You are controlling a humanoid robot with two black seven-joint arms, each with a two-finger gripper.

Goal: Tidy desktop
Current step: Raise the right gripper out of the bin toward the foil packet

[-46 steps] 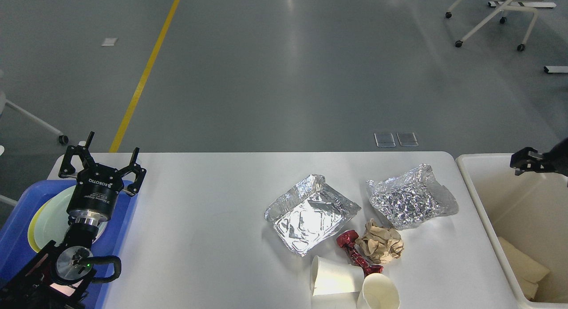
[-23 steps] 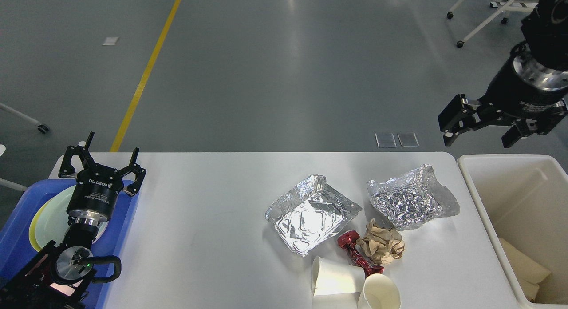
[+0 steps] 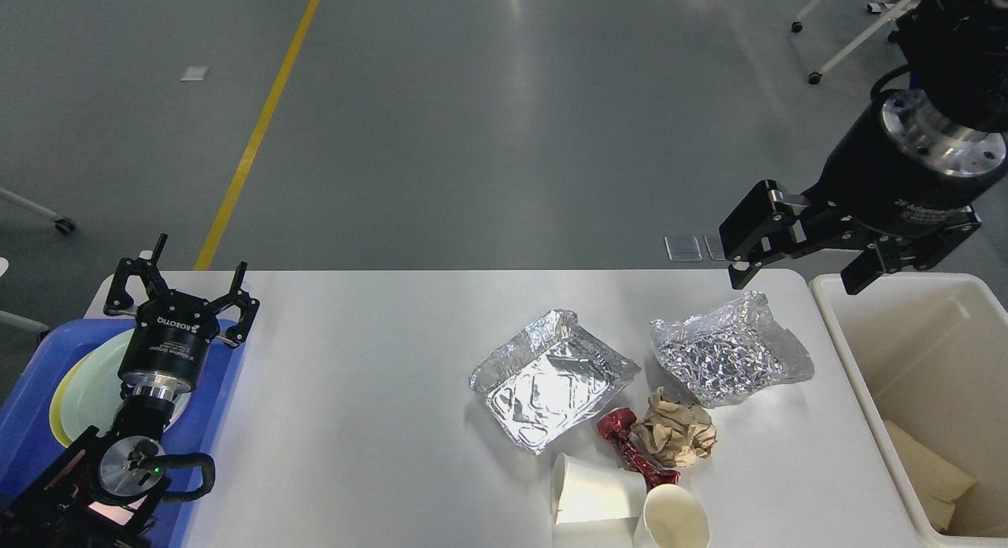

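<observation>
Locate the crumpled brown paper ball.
In the head view, the crumpled brown paper ball lies right of centre on the desktop, beside the red wrapper, below the crumpled foil sheet.

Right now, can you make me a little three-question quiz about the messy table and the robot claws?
1. True or false: the right claw is gripping a foil piece.
2. Which lies closest to the crumpled brown paper? A) red wrapper B) blue tray C) cream bin
3. How many paper cups lie on the desktop?

Key: 1. False, it hangs open and empty above the far right corner. 2. A. 3. Two.
</observation>
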